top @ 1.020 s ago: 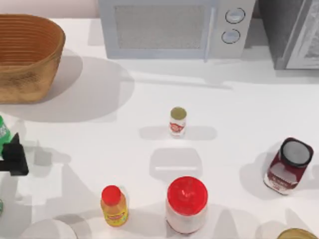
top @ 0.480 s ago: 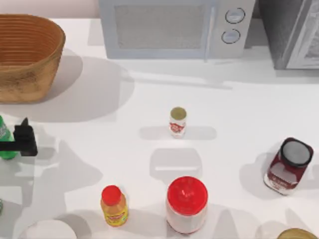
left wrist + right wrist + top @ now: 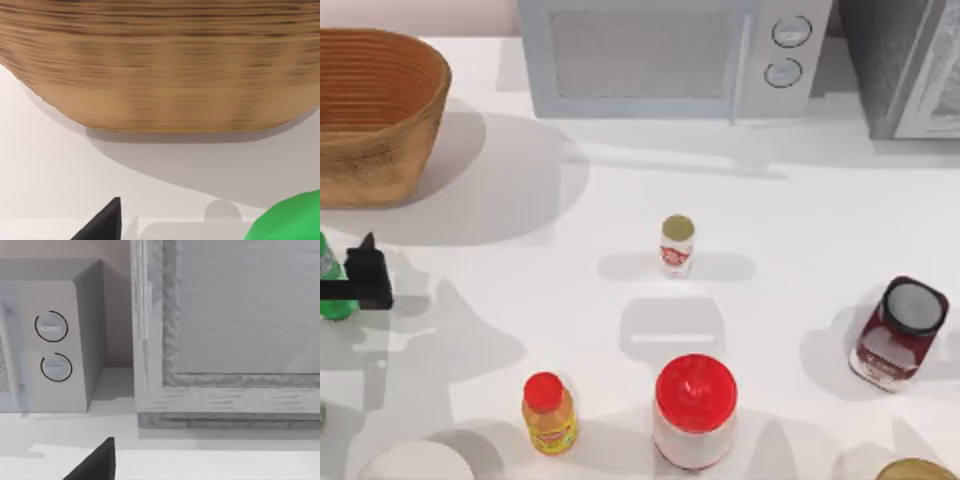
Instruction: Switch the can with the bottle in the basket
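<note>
Basket (image 3: 375, 115) sits at the table's far left corner, wicker wall also close ahead in the left wrist view. Can (image 3: 676, 244) stands upright mid-table, well apart from the basket. Bottle (image 3: 330, 290) is at the left edge, near the basket's front, with the left gripper (image 3: 362, 280) right at it; can't tell if the fingers are pinching it or spread. Right gripper fingertip (image 3: 97, 462) faces the microwave (image 3: 670, 55); state unclear

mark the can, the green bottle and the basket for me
can (image 3: 677, 228), top view, on its olive-gold round top.
green bottle (image 3: 332, 303), top view, on its body at the table's left edge.
basket (image 3: 432, 55), top view, on its thick rim.
</note>
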Motion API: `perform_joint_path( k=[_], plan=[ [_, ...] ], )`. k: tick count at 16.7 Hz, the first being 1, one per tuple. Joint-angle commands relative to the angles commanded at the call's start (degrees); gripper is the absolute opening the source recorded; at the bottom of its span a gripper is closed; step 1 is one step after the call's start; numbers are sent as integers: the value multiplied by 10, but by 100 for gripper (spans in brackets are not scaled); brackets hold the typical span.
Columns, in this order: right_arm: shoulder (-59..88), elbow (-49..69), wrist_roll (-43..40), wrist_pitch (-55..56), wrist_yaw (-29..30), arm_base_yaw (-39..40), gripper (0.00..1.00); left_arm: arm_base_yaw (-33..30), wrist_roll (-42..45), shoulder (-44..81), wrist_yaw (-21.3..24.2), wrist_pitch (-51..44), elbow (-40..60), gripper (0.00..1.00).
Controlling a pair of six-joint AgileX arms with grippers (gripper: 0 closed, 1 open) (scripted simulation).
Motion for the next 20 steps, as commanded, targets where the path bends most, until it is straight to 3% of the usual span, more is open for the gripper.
perform_joint_path(
  k=[11, 20],
  plan=[
    [0, 0, 0, 0, 0, 0, 100, 0, 0, 0, 0, 0, 0, 2],
    [0, 0, 0, 0, 0, 0, 100, -1, 1, -6, 0, 0, 6, 0]
  ],
)
